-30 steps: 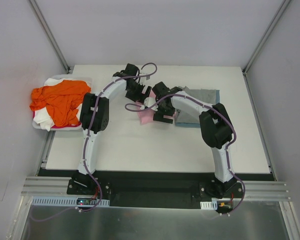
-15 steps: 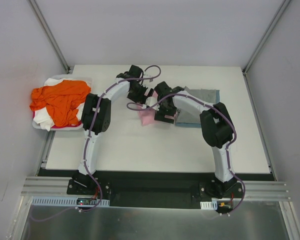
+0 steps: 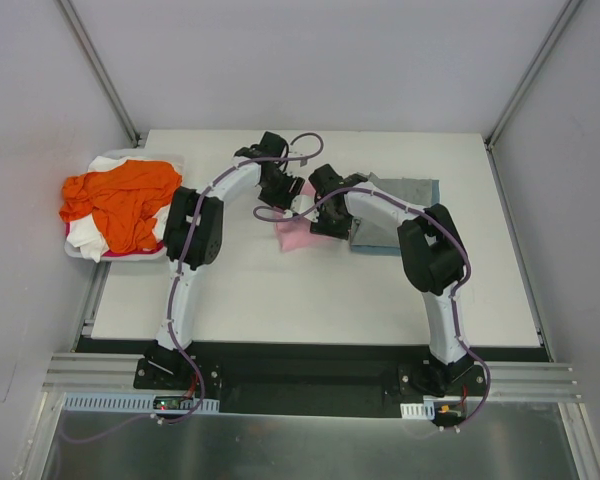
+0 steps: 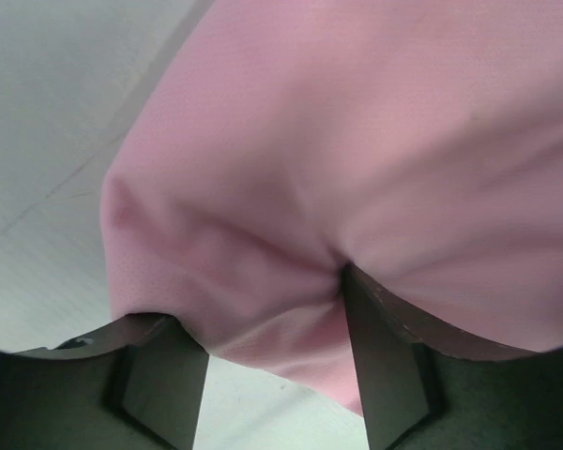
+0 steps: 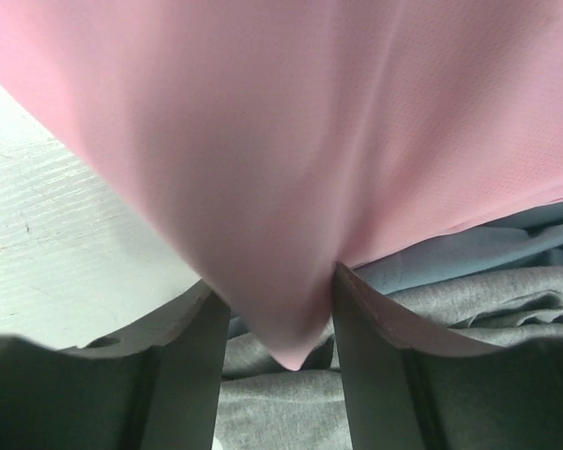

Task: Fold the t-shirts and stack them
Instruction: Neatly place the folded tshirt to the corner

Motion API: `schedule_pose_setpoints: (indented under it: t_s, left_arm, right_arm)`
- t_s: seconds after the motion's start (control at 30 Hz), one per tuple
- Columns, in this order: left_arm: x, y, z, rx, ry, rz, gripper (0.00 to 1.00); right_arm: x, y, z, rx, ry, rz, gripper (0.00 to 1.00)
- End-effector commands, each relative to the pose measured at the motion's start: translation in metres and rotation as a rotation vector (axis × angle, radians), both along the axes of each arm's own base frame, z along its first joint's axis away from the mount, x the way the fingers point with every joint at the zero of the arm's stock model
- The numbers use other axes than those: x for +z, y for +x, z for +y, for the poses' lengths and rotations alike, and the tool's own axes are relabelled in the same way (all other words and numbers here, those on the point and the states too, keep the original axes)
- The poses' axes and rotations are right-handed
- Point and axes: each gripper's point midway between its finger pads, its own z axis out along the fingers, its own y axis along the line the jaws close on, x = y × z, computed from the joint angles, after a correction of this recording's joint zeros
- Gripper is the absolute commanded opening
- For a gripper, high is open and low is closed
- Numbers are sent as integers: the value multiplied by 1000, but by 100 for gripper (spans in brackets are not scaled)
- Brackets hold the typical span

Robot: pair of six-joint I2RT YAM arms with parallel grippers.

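- The left arm moved slightly since a second ago, the right hardly at all; jaws narrowed from wide to about half open, still closing, and the pink t-shirt (image 3: pixel 298 235) is hardly changed.
- Top view: pink t-shirt lies mid-table, just beside the folded grey-blue t-shirt (image 3: pixel 405 192) on its right. The left gripper (image 3: pixel 283 197) is at its far edge, the right gripper (image 3: pixel 327 218) at its right edge. The orange t-shirt (image 3: pixel 120 195) is heaped over the white t-shirt (image 3: pixel 102 163) in the bin (image 3: pixel 172 158) at the table's (image 3: pixel 280 290) left.
- Left wrist: left gripper (image 4: pixel 272 361) is closing around a fold of the pink t-shirt (image 4: pixel 357 141), with cloth puckered between the fingers. Bare table (image 4: pixel 47 112) shows at left.
- Right wrist: right gripper (image 5: pixel 277 347) is closing around a point of the pink t-shirt (image 5: pixel 263 141). The grey-blue t-shirt (image 5: pixel 479 300) lies rumpled below, the table (image 5: pixel 56 244) at left.
- Handling: light, limp, fine-knit cotton. It will likely sag and crease and could slip from a shallow pinch. Best taken at two spread edge points and kept taut.
- Look: plain pale pink, matte, soft folds, no print seen.
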Motion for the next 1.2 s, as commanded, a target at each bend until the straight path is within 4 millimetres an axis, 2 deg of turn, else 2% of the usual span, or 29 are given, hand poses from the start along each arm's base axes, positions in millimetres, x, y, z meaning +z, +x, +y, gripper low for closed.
schedule_pose_setpoints:
  t_s: [0.0, 0.07, 0.13, 0.2, 0.27, 0.37, 0.43, 0.8, 0.93, 1.17]
  left_arm:
    - [-19, -34, 7, -20, 77, 117, 50]
    - [-20, -35, 6, -25, 77, 121, 40]
    - [-20, -37, 6, -29, 74, 130, 35]
    - [-22, -38, 7, -29, 77, 134, 26]
    - [-23, -39, 6, -32, 76, 141, 20]
    - [-25, -41, 7, -34, 76, 148, 10]
    - [-23, -41, 7, -37, 77, 145, 0]
    - [2, -29, 9, -38, 83, 65, 0]
    - [17, -20, 12, -35, 95, 12, 0]
    - [50, -8, 14, -34, 106, -84, 0]
  right_arm:
    - [-2, -4, 2, 7, 14, 25, 47]
    - [-3, -4, 1, 4, 11, 29, 38]
    - [-3, -4, 1, 6, 7, 27, 33]
    - [-3, -4, 0, 4, 0, 27, 20]
    - [-5, -5, -1, -4, -2, 31, 1]
    - [-5, -6, -1, -7, 1, 34, 1]
    - [-3, -6, -1, -11, 3, 30, 1]
    - [18, -1, -2, -37, 13, -34, 1]
    - [33, 1, -1, -54, 21, -82, 1]
    - [73, 0, -1, -74, 38, -167, 1]
